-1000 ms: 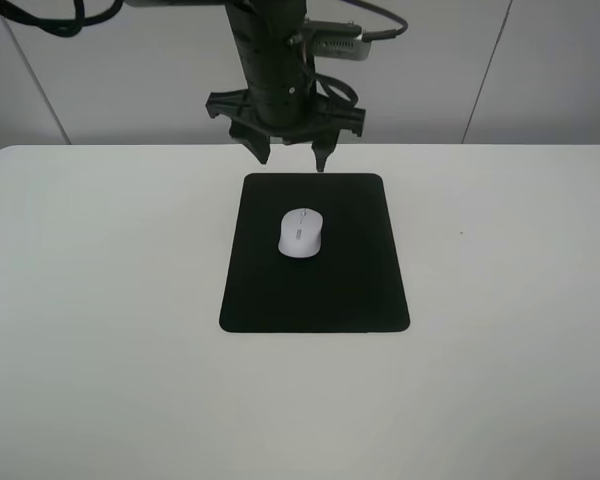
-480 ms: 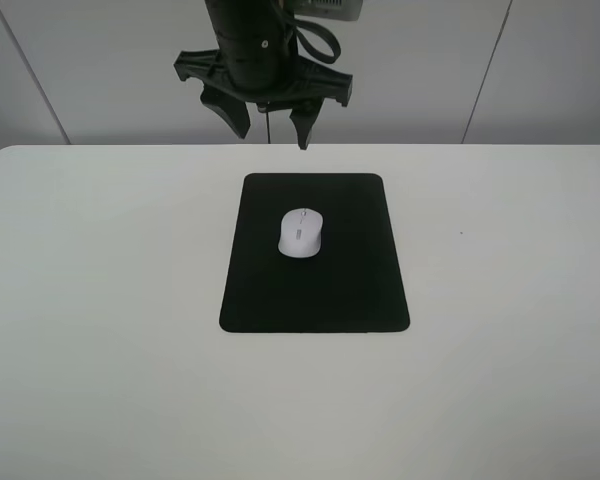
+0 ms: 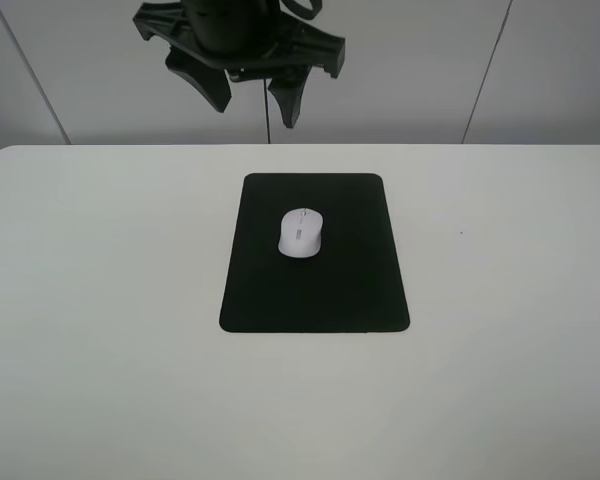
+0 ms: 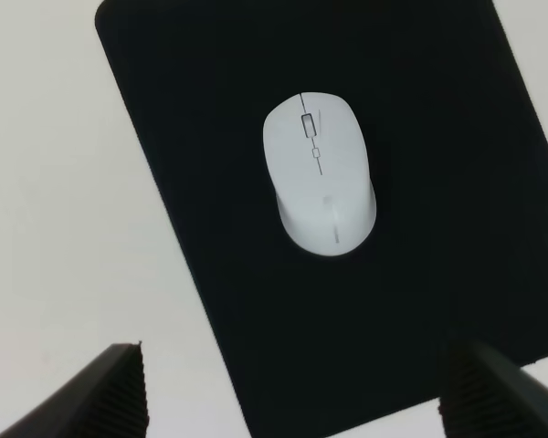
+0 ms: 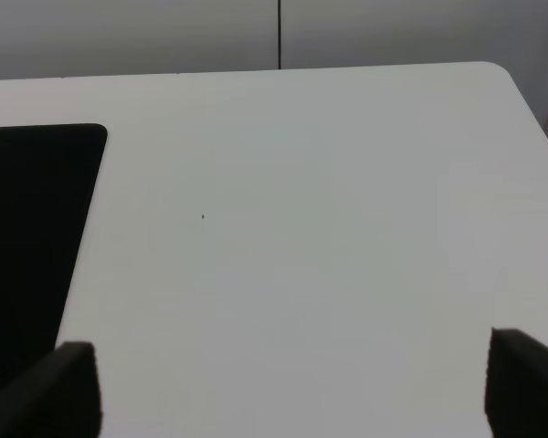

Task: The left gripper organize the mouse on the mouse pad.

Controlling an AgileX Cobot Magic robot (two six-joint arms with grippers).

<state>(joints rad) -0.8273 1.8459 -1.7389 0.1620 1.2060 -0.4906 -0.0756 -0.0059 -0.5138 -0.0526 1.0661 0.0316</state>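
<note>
The white mouse (image 3: 300,233) lies on the upper middle of the black mouse pad (image 3: 315,290), nothing touching it. The left wrist view looks straight down on the mouse (image 4: 320,185) resting on the mouse pad (image 4: 438,228). My left gripper (image 3: 253,108) hangs high beyond the pad's far edge, open and empty, its two black fingers (image 3: 287,105) spread wide. In the left wrist view only the tips of those fingers (image 4: 119,392) show. My right gripper (image 5: 288,388) is open over bare table, a corner of the pad (image 5: 36,219) beside it.
The white table (image 3: 100,300) stretches around the pad on all sides, with a grey wall behind its far edge. A tiny dark speck (image 3: 461,234) marks the tabletop right of the pad. The table's rounded corner (image 5: 502,78) shows in the right wrist view.
My left gripper has risen and drawn back to the left, away from the pad's far edge, staying open. The mouse and pad have not moved.
</note>
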